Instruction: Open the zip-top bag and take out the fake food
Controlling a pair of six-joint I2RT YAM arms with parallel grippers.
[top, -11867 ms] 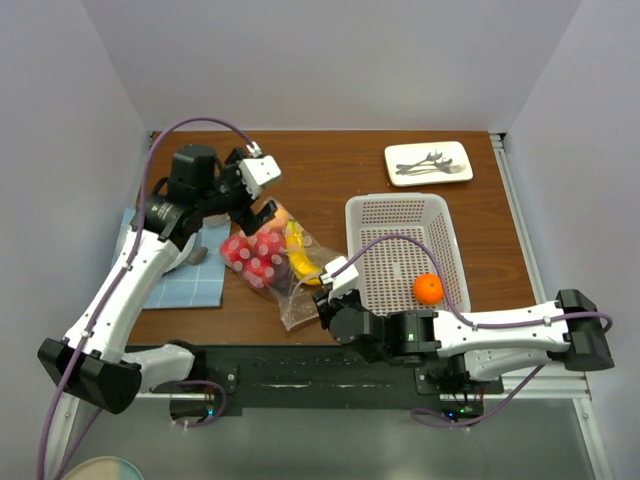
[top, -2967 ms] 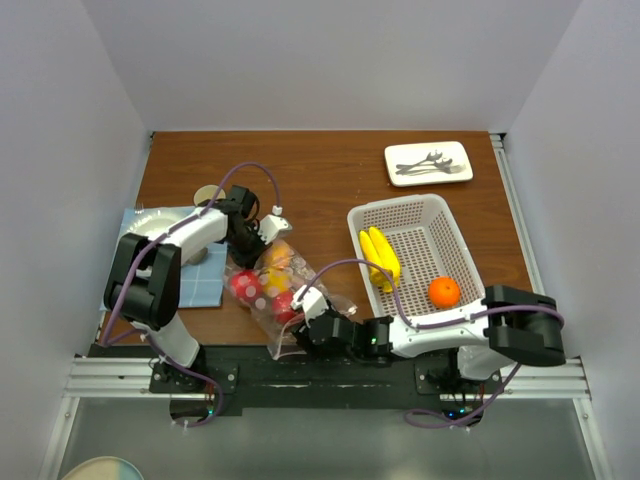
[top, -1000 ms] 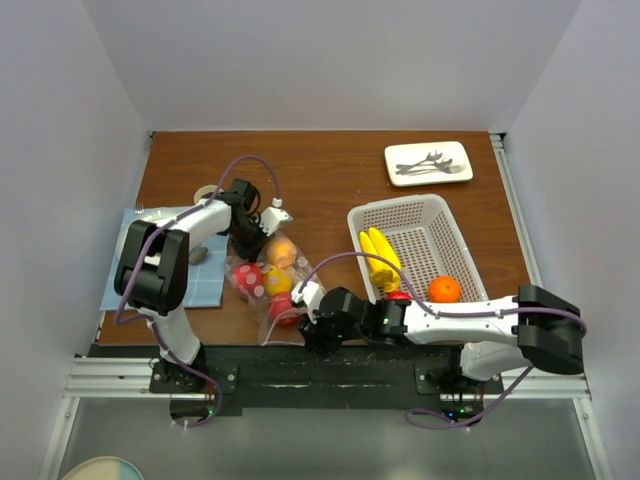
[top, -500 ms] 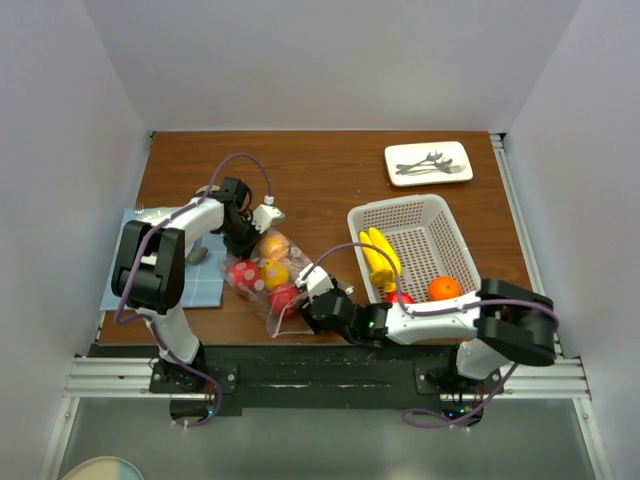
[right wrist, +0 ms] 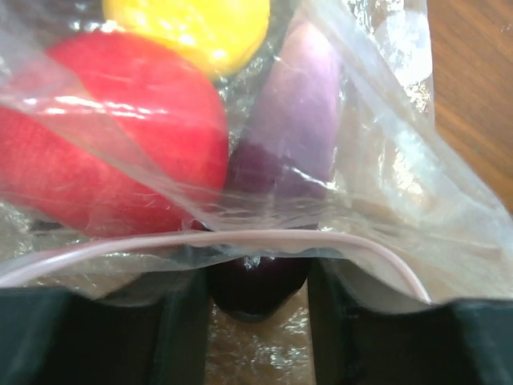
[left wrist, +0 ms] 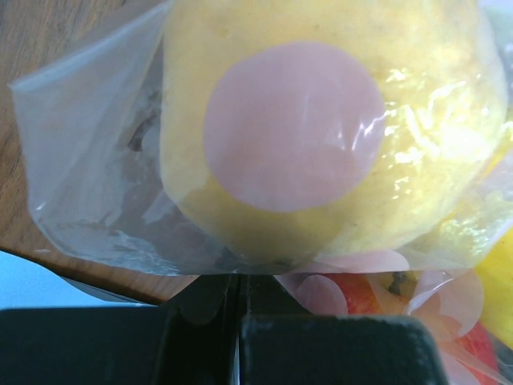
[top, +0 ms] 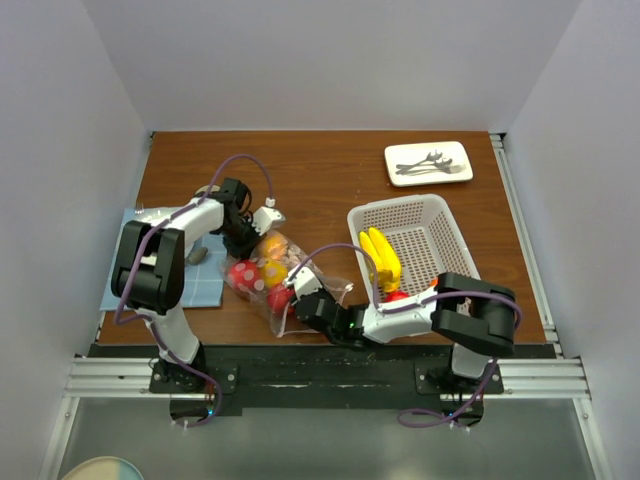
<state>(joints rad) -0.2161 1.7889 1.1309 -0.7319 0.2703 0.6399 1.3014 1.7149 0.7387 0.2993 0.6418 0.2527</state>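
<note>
The clear zip-top bag [top: 268,282] lies on the table left of the basket, with fake food inside: a red dotted piece [top: 243,275], a yellow ball [top: 272,272] and a red fruit [top: 281,297]. My left gripper [top: 252,228] is shut on the bag's far edge, and the plastic is pinched between its fingers [left wrist: 239,277] under a yellow fruit [left wrist: 321,120]. My right gripper [top: 298,300] reaches into the bag's near mouth. In the right wrist view its jaws [right wrist: 256,281] close on a purple piece [right wrist: 292,120], beside the red fruit [right wrist: 104,160], with the zip strip [right wrist: 240,239] across them.
A white perforated basket [top: 432,225] at the right holds a yellow banana [top: 380,258] and a red piece [top: 397,296]. My right arm's elbow covers its near corner. A white tray with cutlery [top: 428,162] sits at the back right. A blue cloth [top: 165,280] lies at the left.
My right gripper has pushed further into the bag's mouth and its jaws are around the purple piece. Its elbow now covers the orange in the basket. The left gripper has taken hold.
</note>
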